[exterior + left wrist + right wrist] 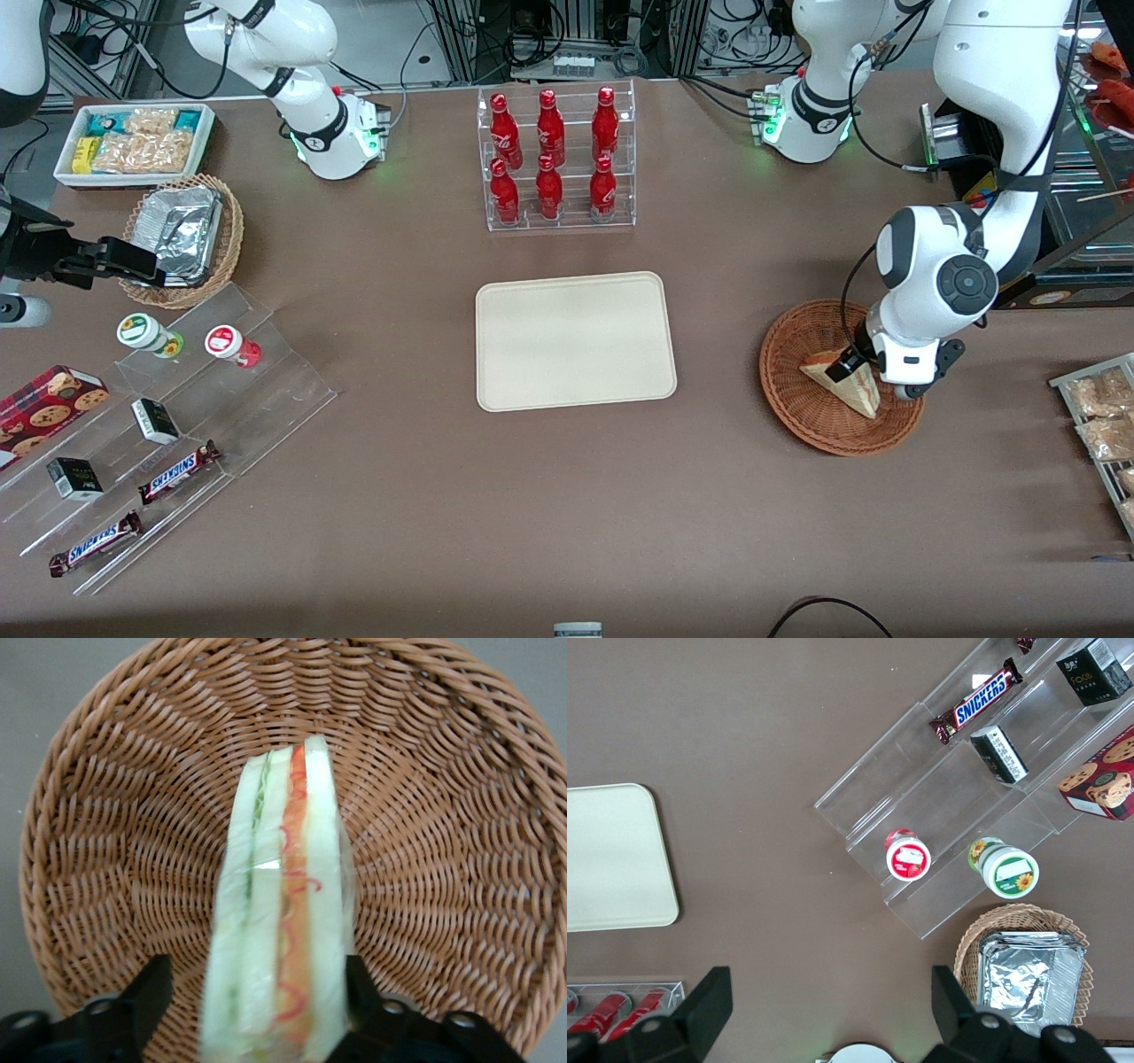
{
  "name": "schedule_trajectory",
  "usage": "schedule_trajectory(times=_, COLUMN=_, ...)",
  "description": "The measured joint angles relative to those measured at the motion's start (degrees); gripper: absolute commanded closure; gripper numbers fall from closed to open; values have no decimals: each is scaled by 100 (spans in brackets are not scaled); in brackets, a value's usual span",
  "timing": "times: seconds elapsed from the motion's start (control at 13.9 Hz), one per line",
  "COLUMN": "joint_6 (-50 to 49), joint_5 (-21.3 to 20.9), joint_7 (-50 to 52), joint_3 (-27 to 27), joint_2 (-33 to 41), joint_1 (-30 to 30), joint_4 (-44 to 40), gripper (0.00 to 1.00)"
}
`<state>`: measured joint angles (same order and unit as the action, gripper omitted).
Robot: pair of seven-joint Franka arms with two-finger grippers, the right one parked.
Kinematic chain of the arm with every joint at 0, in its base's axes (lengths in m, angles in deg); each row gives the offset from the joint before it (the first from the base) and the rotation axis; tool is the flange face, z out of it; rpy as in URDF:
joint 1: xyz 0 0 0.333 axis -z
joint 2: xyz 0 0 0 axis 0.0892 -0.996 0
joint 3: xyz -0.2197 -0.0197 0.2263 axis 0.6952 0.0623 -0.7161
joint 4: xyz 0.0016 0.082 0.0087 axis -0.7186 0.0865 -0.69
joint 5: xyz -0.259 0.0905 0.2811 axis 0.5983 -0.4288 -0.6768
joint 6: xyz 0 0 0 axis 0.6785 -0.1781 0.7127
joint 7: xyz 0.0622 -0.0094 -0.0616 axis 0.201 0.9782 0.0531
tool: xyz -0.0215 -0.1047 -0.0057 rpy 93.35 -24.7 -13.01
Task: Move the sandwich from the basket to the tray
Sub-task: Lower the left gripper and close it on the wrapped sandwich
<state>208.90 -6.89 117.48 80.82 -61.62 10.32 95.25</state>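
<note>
The sandwich [846,385], a pale bread wedge with a pink-red and green filling, stands on edge in the reddish-brown wicker basket [784,394] toward the working arm's end of the table. My left gripper [857,361] is down in the basket, open, with a finger on each side of the sandwich [279,930]. One finger [363,997] is at the bread, the other finger [146,992] stands a little apart from it. The woven basket floor [133,859] shows around the wedge. The cream-beige tray [576,341] lies flat at mid-table and is bare; its corner shows in the right wrist view [611,859].
A clear rack of red bottles [555,159] stands farther from the front camera than the tray. A tan basket with a foil container [182,235], a white snack bin [133,142] and a clear stepped stand of snacks [168,425] lie toward the parked arm's end. Packets [1103,416] lie beside the reddish basket.
</note>
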Motion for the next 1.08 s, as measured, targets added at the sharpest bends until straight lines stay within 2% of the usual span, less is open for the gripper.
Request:
schedule_trajectory(times=0.07, joint_6=38, joint_5=0, joint_7=77, joint_3=3, joint_2=-41, joint_1=5, joint_4=-15, gripper=100)
schedule_trajectory(times=0.5, joint_6=-99, joint_5=-5, joint_7=161, joint_3=26, joint_2=-95, joint_1=42, joint_4=-262, gripper=100)
schedule_trajectory(times=0.79, joint_6=-989, joint_5=-57, joint_7=161, joint_3=80, joint_2=69, joint_1=155, joint_4=-869, gripper=100)
schedule_trajectory(times=1.08, joint_6=-2285, joint_5=-305, joint_7=161, joint_3=91, joint_2=381, joint_1=486, joint_4=-1626, gripper=100)
